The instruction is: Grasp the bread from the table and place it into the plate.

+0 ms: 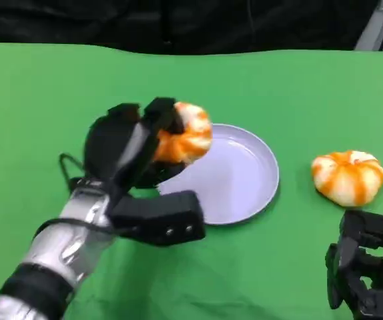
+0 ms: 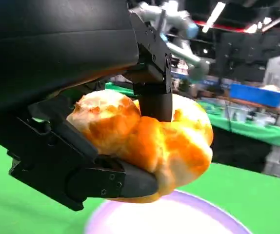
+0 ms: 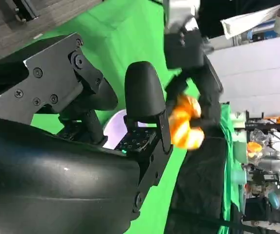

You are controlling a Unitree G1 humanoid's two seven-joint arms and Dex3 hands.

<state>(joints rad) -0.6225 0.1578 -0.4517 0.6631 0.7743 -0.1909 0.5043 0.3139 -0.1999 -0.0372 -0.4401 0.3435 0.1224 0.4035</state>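
Across the green desk (image 1: 38,133) — the largest surface shown — lie one plate and two bread rolls. One lavender plate (image 1: 245,177) sits near the middle, shallow and round, with a low raised rim. Over its near-left edge hangs the left robot hand (image 1: 128,150), fingers pinching the first bread roll (image 1: 185,133), which is held clear of the desk and above the plate's rim rather than resting in it; the left wrist view shows one black finger (image 2: 152,92) pressed across the top of the roll and another cupping it from below. The second bread roll (image 1: 348,177), of the same orange-and-white striping, lies on the desk to the right of the plate, apart from it. The right robot hand (image 1: 368,267) rests low at the near right, holding nothing; whether its fingers are spread or curled cannot be told.

Handling — the held roll appears light and soft: its crust dents slightly under the finger, so it should yield to a firm squeeze. A gentle hold across its broad sides, top and underside, seems the safest purchase.

Count: one plate, two rolls, two robot hands.
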